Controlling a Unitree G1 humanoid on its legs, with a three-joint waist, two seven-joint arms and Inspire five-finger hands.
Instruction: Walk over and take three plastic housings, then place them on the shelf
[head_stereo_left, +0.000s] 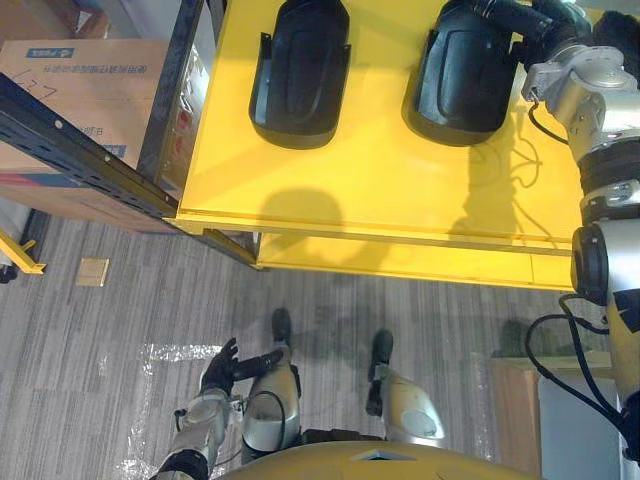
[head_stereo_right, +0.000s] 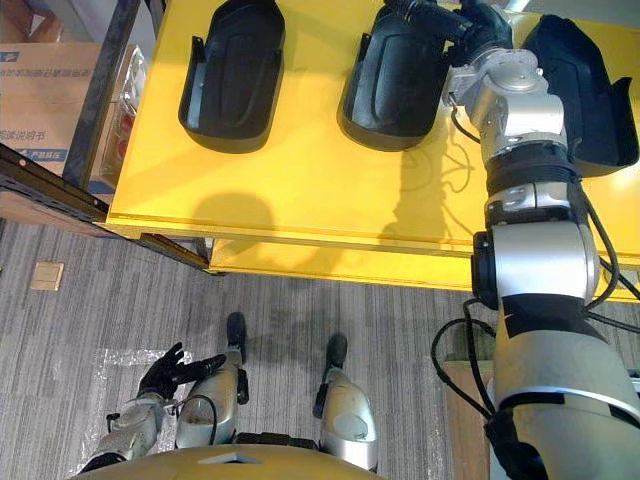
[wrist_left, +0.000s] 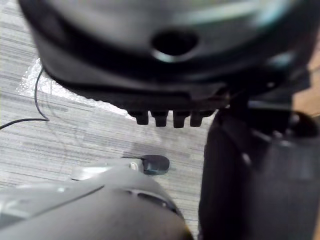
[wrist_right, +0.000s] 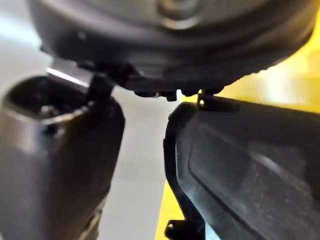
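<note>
Three black plastic housings lie on the yellow shelf (head_stereo_left: 380, 190): a left housing (head_stereo_left: 300, 70), a middle housing (head_stereo_left: 465, 85) and a right housing (head_stereo_right: 585, 90). My right hand (head_stereo_right: 465, 25) is at the far end of the middle housing (wrist_right: 250, 165), its fingers stretched over that end. The thumb (wrist_right: 55, 150) stands apart from the housing with a gap between, so the hand is open. My left hand (head_stereo_left: 220, 365) hangs low over the floor, fingers relaxed and holding nothing.
Cardboard boxes (head_stereo_left: 80, 90) sit beyond a dark frame with a sloping beam (head_stereo_left: 80, 150) left of the shelf. A black upright (head_stereo_left: 175, 90) borders the shelf's left edge. Grey carpet (head_stereo_left: 120, 310) lies below, with clear film (head_stereo_left: 160, 355) and a small tan floor plate (head_stereo_left: 92, 271).
</note>
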